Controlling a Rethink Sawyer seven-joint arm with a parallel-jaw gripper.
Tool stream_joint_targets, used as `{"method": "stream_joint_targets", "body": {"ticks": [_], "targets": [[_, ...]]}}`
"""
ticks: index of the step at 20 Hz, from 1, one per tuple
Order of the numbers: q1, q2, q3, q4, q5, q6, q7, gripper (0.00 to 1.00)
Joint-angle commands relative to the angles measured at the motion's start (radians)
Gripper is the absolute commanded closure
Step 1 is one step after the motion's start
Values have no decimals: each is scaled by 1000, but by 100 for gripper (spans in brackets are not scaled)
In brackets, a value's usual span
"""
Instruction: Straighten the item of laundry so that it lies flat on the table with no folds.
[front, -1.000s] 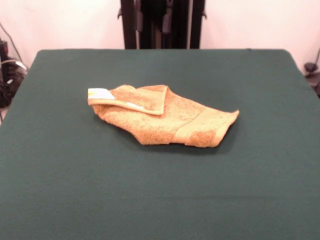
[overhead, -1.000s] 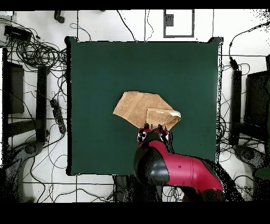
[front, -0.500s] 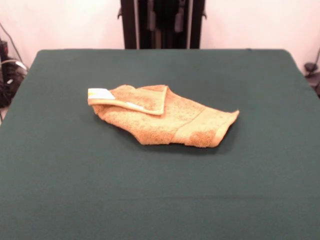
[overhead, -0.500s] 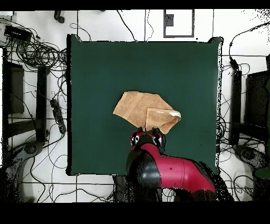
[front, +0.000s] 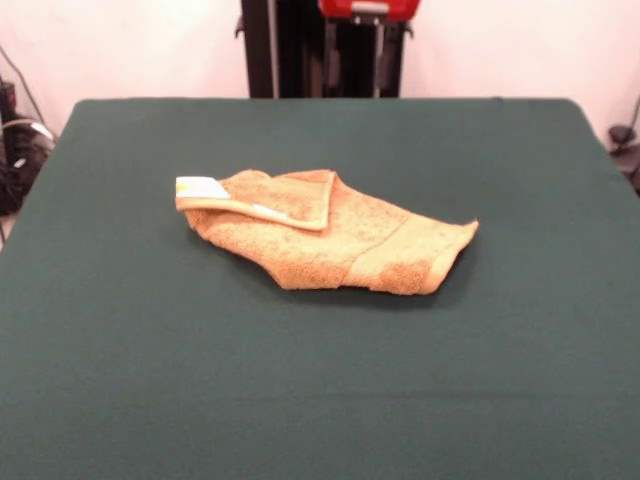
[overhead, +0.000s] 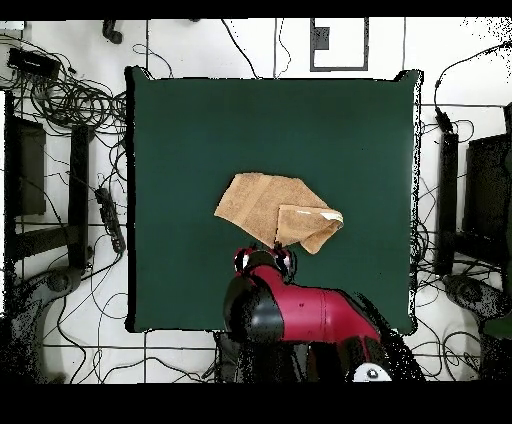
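We see the towel (front: 325, 232) near the middle of the table (front: 320, 390) with one corner folded over, so unfolding remains; the gripper (overhead: 262, 262) hovers beside it, and it is open.

Behind everything stands a plain white wall (front: 520, 45). It looks bright and has nothing on it. A dark black stand (front: 258, 48) rises in front of the wall.

From above, the pale tiled floor (overhead: 240, 45) shows thin dark lines that make big squares. Many thin black cables (overhead: 70, 100) lie on it in loops and tangles, mostly on one side. A long black power strip (overhead: 108, 220) lies among them. Dark black boxes (overhead: 25, 170) sit on the floor at both sides. A grey square frame (overhead: 338, 45) lies on the floor at the top.
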Motion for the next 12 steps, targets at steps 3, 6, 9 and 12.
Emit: {"method": "stream_joint_targets", "body": {"ticks": [3,6,9,12], "targets": [[-4,265,39,-207,50,-49,148,0],[-15,287,47,-228,46,-51,147,0],[-35,307,69,-271,34,-28,120,0],[-46,326,77,-303,29,-23,112,0]]}}
